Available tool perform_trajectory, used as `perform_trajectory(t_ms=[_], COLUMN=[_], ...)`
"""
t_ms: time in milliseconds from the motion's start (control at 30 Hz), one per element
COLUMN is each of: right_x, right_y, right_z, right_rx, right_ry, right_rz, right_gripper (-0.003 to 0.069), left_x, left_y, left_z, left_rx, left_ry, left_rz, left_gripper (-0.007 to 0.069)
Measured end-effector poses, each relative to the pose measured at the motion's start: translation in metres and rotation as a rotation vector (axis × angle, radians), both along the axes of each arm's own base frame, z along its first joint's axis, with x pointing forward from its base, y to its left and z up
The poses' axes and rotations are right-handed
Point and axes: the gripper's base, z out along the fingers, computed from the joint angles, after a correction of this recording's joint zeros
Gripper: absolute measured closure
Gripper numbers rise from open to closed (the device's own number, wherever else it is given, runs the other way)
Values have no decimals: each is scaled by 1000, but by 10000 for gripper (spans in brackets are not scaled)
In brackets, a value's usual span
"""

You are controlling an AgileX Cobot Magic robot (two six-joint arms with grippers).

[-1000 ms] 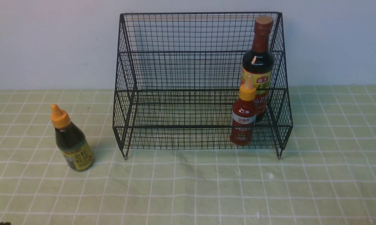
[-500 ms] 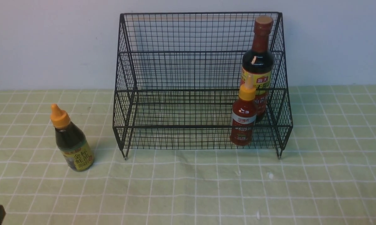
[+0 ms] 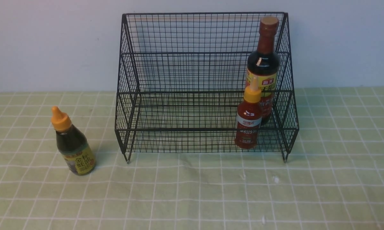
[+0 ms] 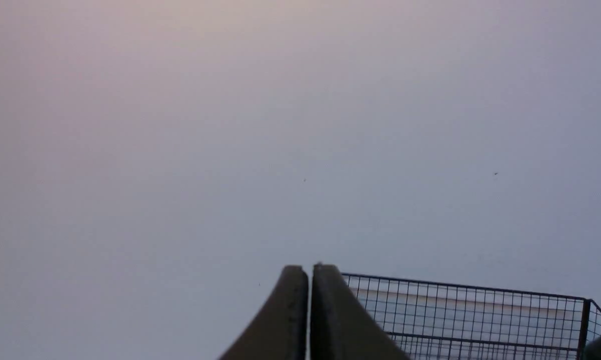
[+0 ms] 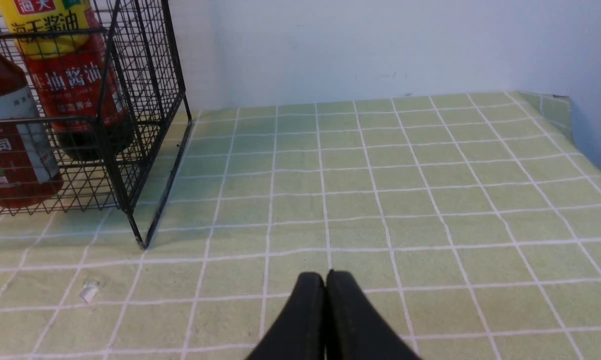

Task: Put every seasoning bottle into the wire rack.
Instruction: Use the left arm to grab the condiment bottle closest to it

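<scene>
Two grippers, left and right, both narrow, fingertips together, holding nothing; ahead of both stands one rack, with two of three bottles inside: the tall bottle, its yellow-and-red label reading 海天酱油, and the red bottle, its pale label showing 沙司. The third, the dark bottle, stands on the checked cloth, apart from both grippers, beside the rack's left end; its yellow label seems to read 金标蚝油, though the print is small.
</scene>
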Motion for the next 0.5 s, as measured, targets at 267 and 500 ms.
perform_trajectory(t_ms=[267,500], right_x=[0,0], right_y=[0,0], right_z=[0,0], right_rx=[1,2], right_ry=[0,0], right_rz=[0,0], right_gripper=[673,673], left_x=[33,84], left_y=[-3,-17], left_z=[47,67], left_rx=[3,103], left_ry=[716,1425], left_rz=[-6,-142], left_gripper=[631,631])
